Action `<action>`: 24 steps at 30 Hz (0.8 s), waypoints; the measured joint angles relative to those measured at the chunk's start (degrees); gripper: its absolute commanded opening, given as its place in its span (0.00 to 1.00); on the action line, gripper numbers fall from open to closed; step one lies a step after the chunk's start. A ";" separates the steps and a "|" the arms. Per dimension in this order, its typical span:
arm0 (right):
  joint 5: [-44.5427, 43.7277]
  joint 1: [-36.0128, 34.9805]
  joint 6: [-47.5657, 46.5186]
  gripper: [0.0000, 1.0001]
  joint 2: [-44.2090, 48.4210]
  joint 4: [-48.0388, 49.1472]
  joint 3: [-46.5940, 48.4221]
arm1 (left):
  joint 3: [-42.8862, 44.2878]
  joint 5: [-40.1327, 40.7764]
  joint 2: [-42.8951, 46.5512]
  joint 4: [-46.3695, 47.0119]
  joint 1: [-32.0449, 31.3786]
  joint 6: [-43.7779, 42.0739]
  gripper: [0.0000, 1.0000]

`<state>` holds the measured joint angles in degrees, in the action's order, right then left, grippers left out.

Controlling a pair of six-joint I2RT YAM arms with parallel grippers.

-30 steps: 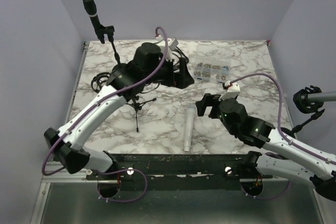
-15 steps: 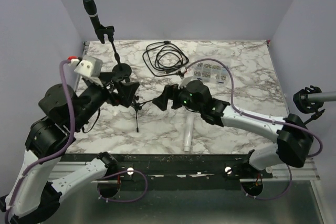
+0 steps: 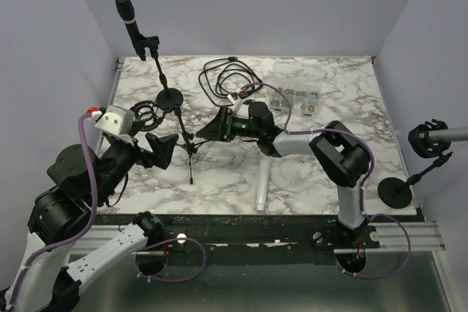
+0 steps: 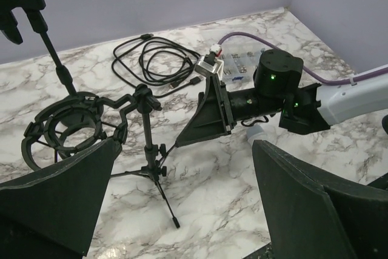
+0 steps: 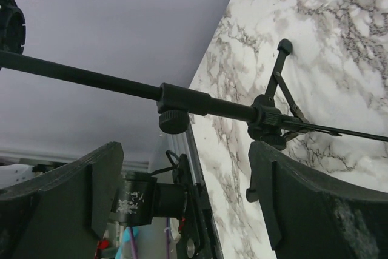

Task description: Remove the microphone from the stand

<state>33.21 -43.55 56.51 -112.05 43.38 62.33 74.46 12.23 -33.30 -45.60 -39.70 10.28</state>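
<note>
A black microphone (image 3: 126, 16) sits upright in the clip of a tall stand (image 3: 159, 71) with a round base (image 3: 170, 99) at the far left. A small tripod stand (image 3: 190, 145) with an empty shock mount (image 3: 146, 113) stands in front of it; the left wrist view shows it too (image 4: 148, 144). My left gripper (image 3: 157, 145) is open and empty, just left of the tripod (image 4: 185, 147). My right gripper (image 3: 212, 129) is open and empty, its tips beside the tripod's pole (image 5: 206, 104), not touching (image 5: 185, 150).
A whitish translucent tube lies flat on the marble table (image 3: 336, 85). A black coiled cable (image 3: 230, 78) and small clear packets (image 3: 296, 98) lie at the back. Another stand with a shock mount (image 3: 428, 139) and round base (image 3: 395, 192) is at the right edge.
The left arm swung back from the far centre to the near left. The right arm stretched left across the table, bringing its gripper up to the tripod stand.
</note>
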 measured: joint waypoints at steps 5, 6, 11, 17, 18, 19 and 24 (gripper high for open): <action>4.09 0.00 7.74 0.85 -6.78 7.43 3.04 | -2.25 0.00 1.81 0.07 0.00 -0.22 0.99; 4.46 0.00 8.96 0.84 -7.69 8.52 3.74 | -2.54 0.00 1.90 0.07 0.00 -0.24 0.99; 5.81 -0.09 13.53 0.74 -10.78 12.41 6.54 | -3.15 0.00 1.97 0.11 0.00 -0.57 0.99; 6.91 -0.33 17.00 0.65 -12.83 14.60 7.67 | -3.52 0.02 2.36 0.31 0.00 -1.18 0.99; 6.99 -0.42 17.20 0.64 -12.92 14.58 7.69 | -3.58 0.02 2.40 0.42 0.00 -1.29 0.99; 7.06 -0.55 17.40 0.63 -12.94 14.58 7.69 | -3.65 0.02 2.45 0.52 0.00 -1.36 0.99; 7.21 -1.49 17.25 0.55 -12.92 14.29 7.72 | -3.82 0.02 2.45 1.31 0.00 -1.53 0.99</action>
<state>40.42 -45.04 73.76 -124.97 57.67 70.04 70.63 12.25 -30.85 -44.29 -39.70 8.75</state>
